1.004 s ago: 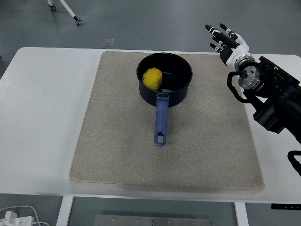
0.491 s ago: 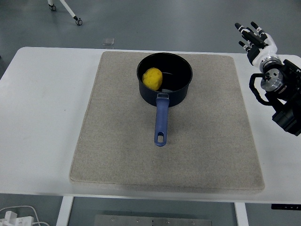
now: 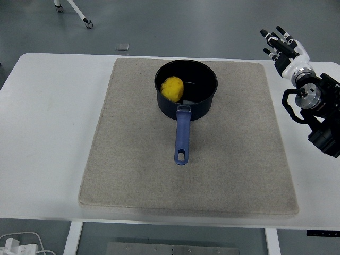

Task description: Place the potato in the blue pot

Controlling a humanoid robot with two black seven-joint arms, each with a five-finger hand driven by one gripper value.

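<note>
- A white rectangular table (image 3: 48,133) fills most of the view, with its near edge along the bottom and a grey floor beyond its far edge.
- A large beige-grey felt-like mat (image 3: 133,175) lies flat on the table, covering its middle from near the far edge to near the near edge.
- A dark blue round metal pot with a long blue handle (image 3: 185,89) stands upright on the far middle part of the mat; its handle (image 3: 181,135) points toward the near edge and has a hanging hole at its near end.
- A yellow, rounded potato (image 3: 172,88) sits inside the pot, on its bottom, toward the left side of the interior and close to the left wall.
- The robot's right hand, white with black fingers (image 3: 284,47), is raised at the far right, above the table's right margin, off the mat and well apart from the pot.
- Its fingers (image 3: 272,38) are stretched out and slightly spread, pointing toward the far left; they hold nothing.
- Behind the hand a silver wrist joint and the black right arm (image 3: 321,119) run back toward the right edge of the view.
- The left arm does not show.
- On the floor beyond the table, a white frame leg with small castors (image 3: 85,22) shows at the far left, and a small pale square plate (image 3: 122,46) lies on the floor just past the far edge.
- White cables (image 3: 21,243) lie on the floor at the near left corner, below the table.
</note>
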